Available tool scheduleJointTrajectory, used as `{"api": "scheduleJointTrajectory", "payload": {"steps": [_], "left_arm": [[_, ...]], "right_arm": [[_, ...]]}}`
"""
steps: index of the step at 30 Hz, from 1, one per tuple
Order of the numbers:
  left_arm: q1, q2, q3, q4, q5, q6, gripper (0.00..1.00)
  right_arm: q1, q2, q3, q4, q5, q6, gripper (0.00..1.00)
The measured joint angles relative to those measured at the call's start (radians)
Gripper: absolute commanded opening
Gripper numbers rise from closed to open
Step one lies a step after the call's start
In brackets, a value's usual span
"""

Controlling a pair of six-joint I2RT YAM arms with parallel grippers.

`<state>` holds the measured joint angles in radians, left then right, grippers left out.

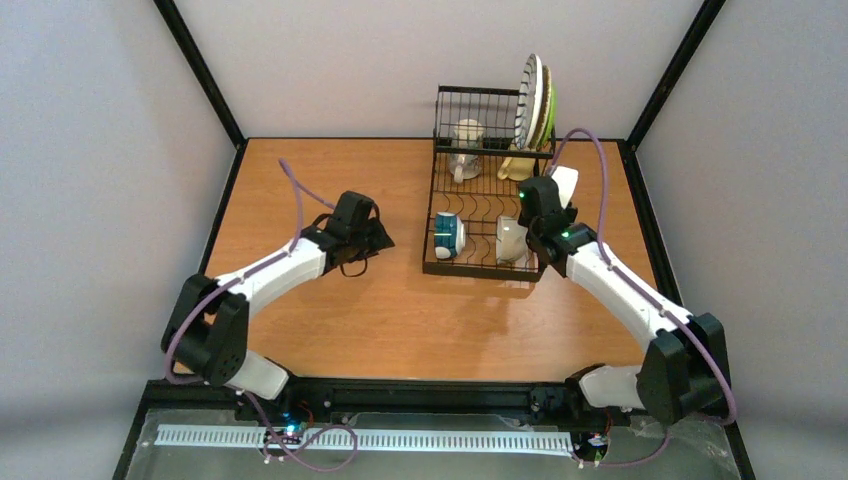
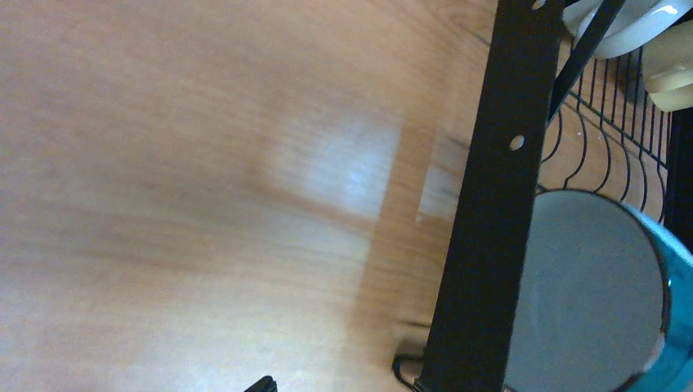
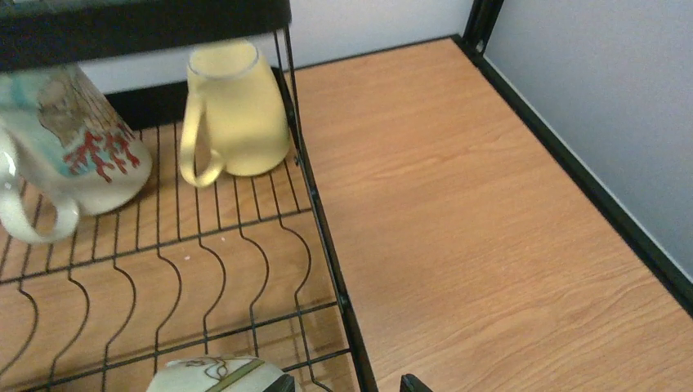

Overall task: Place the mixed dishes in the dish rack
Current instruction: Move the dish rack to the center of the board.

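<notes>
The black wire dish rack [image 1: 480,268] stands at the back right of the table. On its raised tier a lime-green plate [image 1: 550,115] stands on edge. Below it are a white mug with red coral print [image 3: 73,155] and a pale yellow mug [image 3: 237,114]. On the flat base lie a teal-banded cup [image 1: 449,235] and a cream patterned cup [image 1: 511,240]. My right gripper [image 3: 347,384] is open over the rack's right edge wire [image 3: 327,237], with the cream cup [image 3: 216,374] just left of its left fingertip. My left gripper [image 1: 375,240] hangs open over bare wood left of the rack, holding nothing.
The left wrist view shows the rack's black side bar [image 2: 482,229] with the teal cup [image 2: 605,294] behind it. A black frame rail [image 3: 588,180] runs along the table's right edge by the grey wall. Bare wood lies right of the rack.
</notes>
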<state>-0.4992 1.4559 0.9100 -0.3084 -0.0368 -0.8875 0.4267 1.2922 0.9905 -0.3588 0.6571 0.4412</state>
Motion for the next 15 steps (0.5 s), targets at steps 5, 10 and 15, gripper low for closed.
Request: {"api": "scheduleJointTrajectory", "payload": {"steps": [5,10,15], "left_arm": [[0.000,0.105,0.087,0.036,-0.017,0.051,0.94],[0.000,0.186,0.151,0.082,-0.034,0.094,0.94],[0.000,0.251,0.190,0.131,-0.043,0.126,0.94]], "right_arm": [[-0.043,0.063,-0.035,0.057,-0.051,-0.002,0.73],[-0.095,0.114,-0.045,0.115,-0.098,-0.015,0.73],[-0.143,0.175,-0.045,0.169,-0.148,-0.034,0.74]]}}
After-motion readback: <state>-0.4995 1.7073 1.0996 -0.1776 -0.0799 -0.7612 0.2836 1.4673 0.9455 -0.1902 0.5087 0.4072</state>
